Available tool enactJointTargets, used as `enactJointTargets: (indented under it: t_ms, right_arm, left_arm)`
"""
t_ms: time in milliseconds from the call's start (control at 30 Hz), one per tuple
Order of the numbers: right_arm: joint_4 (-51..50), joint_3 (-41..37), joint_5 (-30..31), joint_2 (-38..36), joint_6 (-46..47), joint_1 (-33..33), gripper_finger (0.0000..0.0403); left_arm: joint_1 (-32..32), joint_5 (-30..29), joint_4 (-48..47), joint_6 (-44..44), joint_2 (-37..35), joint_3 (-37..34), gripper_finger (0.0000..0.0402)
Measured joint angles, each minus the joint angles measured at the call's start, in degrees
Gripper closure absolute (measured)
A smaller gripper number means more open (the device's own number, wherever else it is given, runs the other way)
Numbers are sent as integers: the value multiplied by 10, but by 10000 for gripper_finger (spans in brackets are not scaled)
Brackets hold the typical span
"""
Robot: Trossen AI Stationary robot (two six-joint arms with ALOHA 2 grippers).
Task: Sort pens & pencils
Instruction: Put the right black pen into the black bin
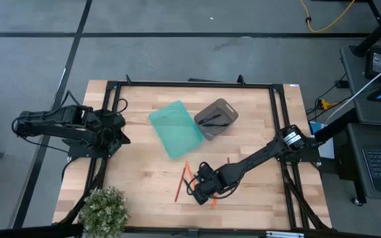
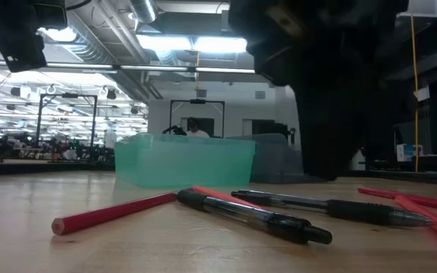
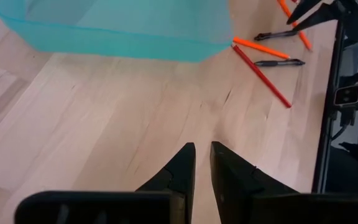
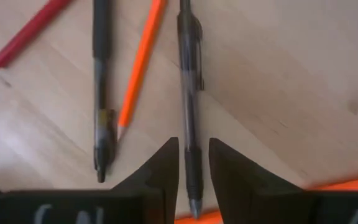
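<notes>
Two black pens (image 2: 256,216) (image 2: 332,206) lie flat on the table among red and orange pencils (image 2: 116,212). My right gripper (image 4: 193,146) points down over one pen (image 4: 190,93), narrowly open, one finger on each side of it. It is at the table's near middle (image 1: 200,187). A second pen (image 4: 101,93), an orange pencil (image 4: 140,68) and a red pencil (image 4: 27,31) lie beside it. My left gripper (image 3: 202,149) is nearly shut and empty, high over bare wood at the table's left (image 1: 121,129). My right gripper's fingers (image 4: 163,165) stand on either side of the pen's grip section (image 4: 191,158), near its writing tip. They come from above and lie across the pen. I cannot tell whether they touch it. The pen lies flat on the table.
An empty teal bin (image 1: 176,129) and a grey bin (image 1: 215,119) with pens in it stand at the table's far middle. More pencils (image 1: 211,200) lie near my right gripper. A potted plant (image 1: 104,210) sits at the near left corner. A black frame (image 1: 190,84) edges the table.
</notes>
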Motion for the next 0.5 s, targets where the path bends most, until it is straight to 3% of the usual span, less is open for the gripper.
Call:
enactJointTargets:
  t_ms: [500]
  right_arm:
    - [1,-2,0,11,-7,0,313]
  left_arm:
    - [0,0,-5,10,0,0,358]
